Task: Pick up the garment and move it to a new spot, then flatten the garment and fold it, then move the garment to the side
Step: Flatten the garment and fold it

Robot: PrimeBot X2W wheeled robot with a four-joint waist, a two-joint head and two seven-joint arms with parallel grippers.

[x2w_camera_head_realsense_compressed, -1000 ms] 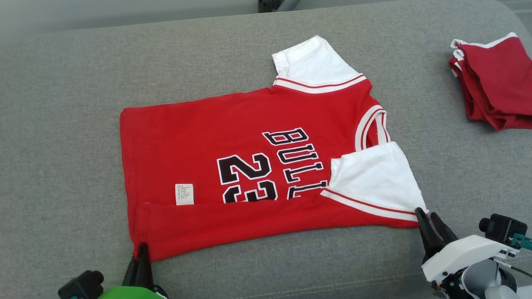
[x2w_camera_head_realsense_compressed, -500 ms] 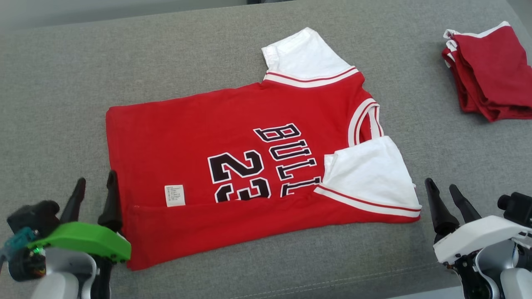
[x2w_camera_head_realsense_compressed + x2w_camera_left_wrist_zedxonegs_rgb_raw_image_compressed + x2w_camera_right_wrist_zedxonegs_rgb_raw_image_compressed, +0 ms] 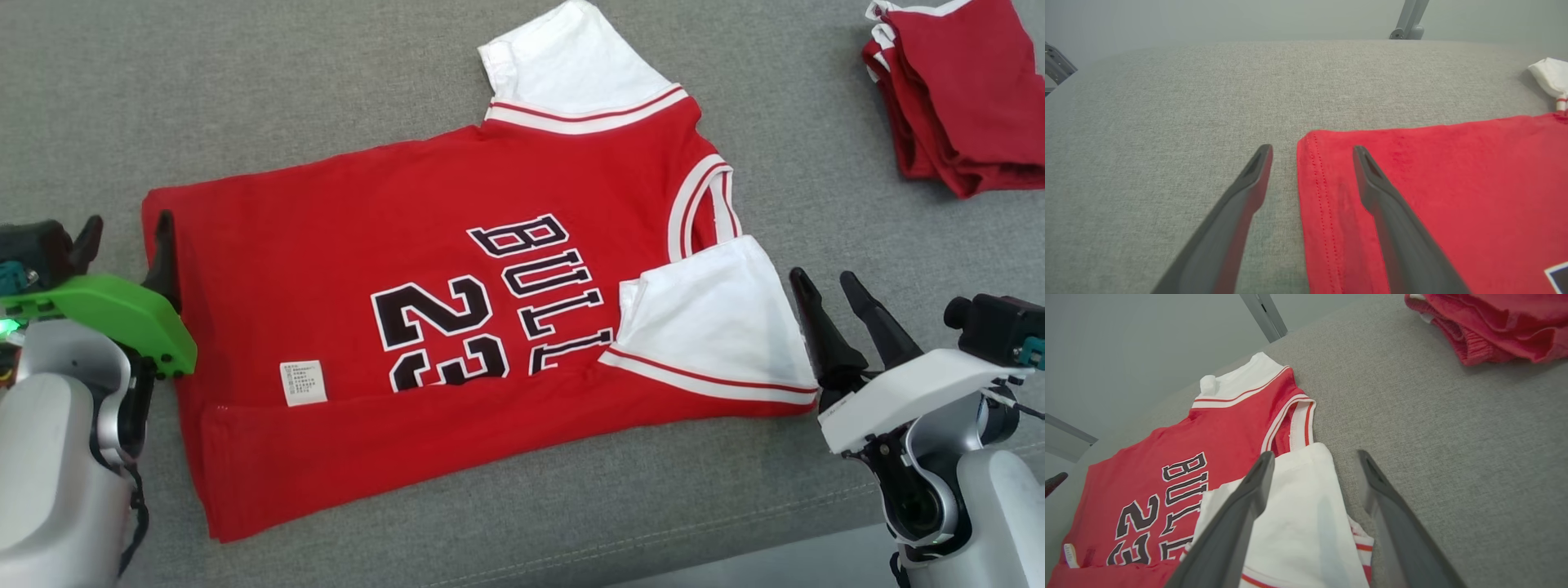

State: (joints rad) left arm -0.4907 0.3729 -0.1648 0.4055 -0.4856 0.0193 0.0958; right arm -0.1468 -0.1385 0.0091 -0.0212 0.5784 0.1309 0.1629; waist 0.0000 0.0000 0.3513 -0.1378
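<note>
With left gripper (image 3: 131, 220) and right gripper (image 3: 823, 278) spread empty beside the jersey (image 3: 367, 229), risks dragging its folded flap (image 3: 408, 445) open on a careless pinch.

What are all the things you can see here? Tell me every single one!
jersey: one, red with white sleeves and black lettering, lying flat mid-cushion, near edge folded over
tag: one, white, on the jersey beside the folded edge
stack of folded clothes: one, dark red with white trim, far right
cushion: one, grey, under everything
left gripper: one, dark fingers, green cover, open, at the jersey's hem on the left
right gripper: one, dark fingers, white cover, open, beside the near white sleeve
</note>
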